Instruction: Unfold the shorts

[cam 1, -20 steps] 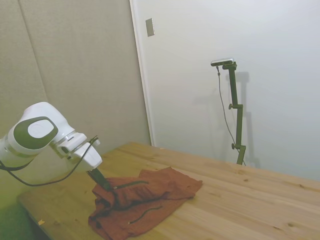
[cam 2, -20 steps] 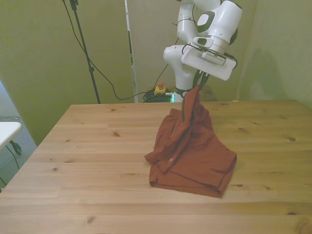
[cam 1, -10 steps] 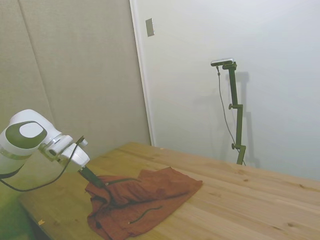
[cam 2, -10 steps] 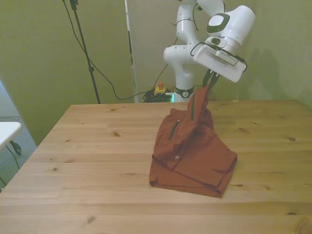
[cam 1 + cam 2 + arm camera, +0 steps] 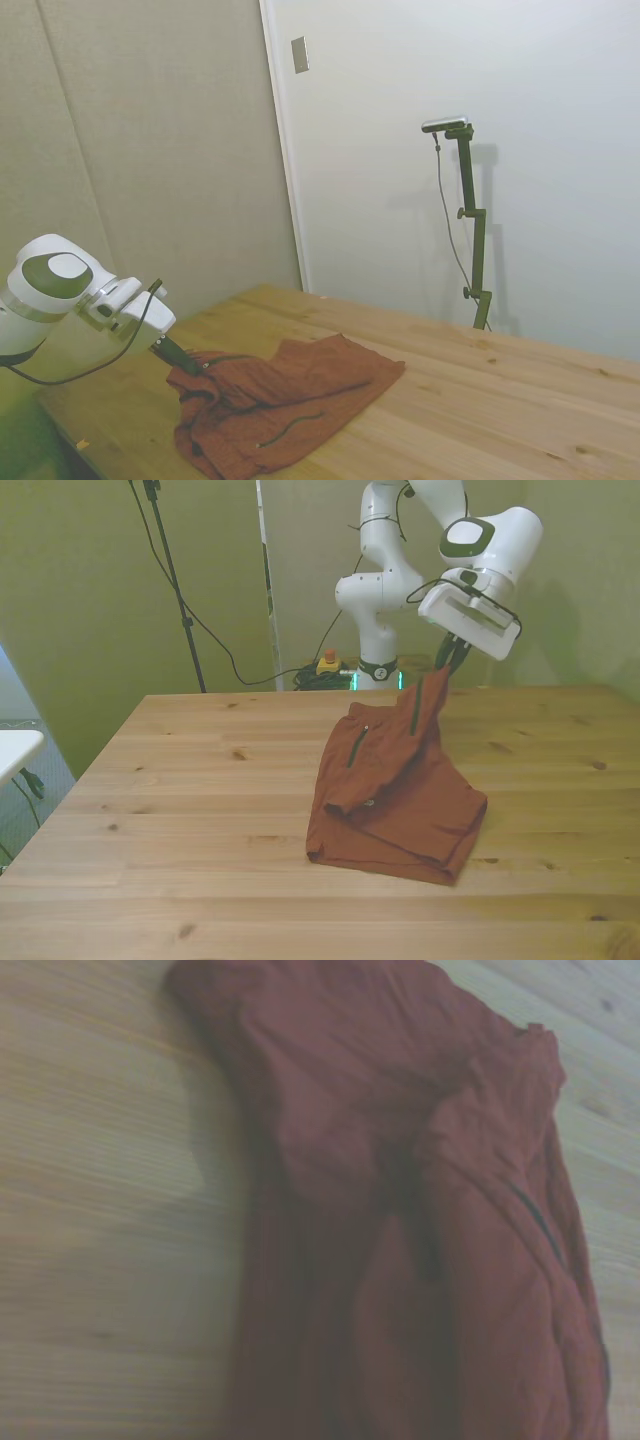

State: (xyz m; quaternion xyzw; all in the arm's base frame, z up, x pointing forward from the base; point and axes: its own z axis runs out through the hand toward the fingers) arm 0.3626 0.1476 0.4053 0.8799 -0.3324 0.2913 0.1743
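Shorts lie on the wooden table, mostly flat but bunched and wrinkled, spread out below and ahead of my gripper. One corner is lifted off the surface and runs up in a taut peak straight to my fingertips. My fingers are clamped on that corner, dark pocket zipper hanging just beneath them. A thin dark zipper line shows on the fabric further out from my grip. In the side view, gripper sits low, tilted, just above the table near its edge, cloth trailing away from it. Wrist view is blurry: rust fabric folded over itself, bare wood beside it.
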